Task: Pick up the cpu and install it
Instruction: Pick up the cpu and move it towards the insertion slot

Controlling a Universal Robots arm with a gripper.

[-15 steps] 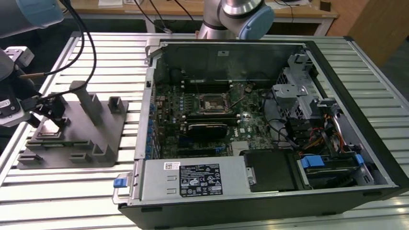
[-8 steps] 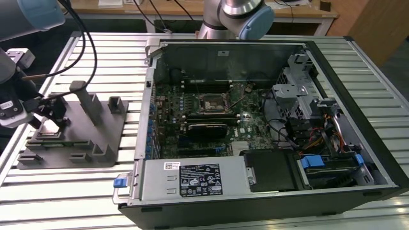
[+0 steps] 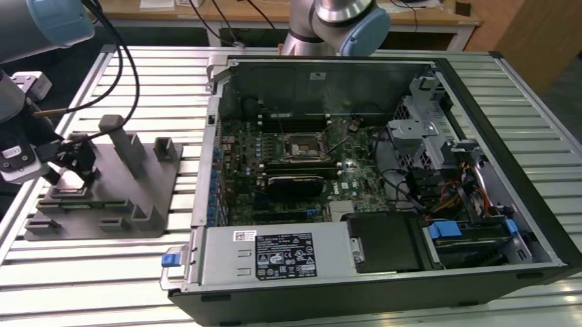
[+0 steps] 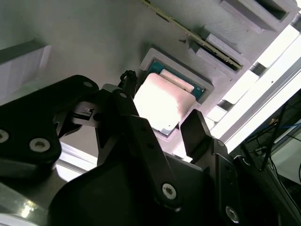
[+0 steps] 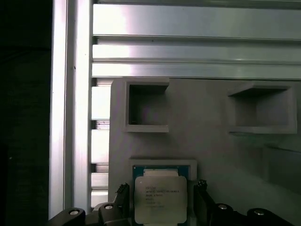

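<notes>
Cpu [image 5: 160, 203] lies flat in a recess of the grey block [image 5: 211, 141] on the slatted desk [image 5: 188, 28]. It sits directly between the open end effector's [image 5: 162, 186] fingers, which flank it with narrow gaps, gripping nothing.

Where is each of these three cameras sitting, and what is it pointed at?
Exterior view: off the arm, above the table, looking down at the open computer case and grey holder block; the arm and gripper show.
First wrist view: on the arm, facing straight onto the chip seated in the block; open black fingers flank it.
Second wrist view: on the arm, slanting past the fingers at the chip.
Both wrist views share the chip and fingers.
</notes>
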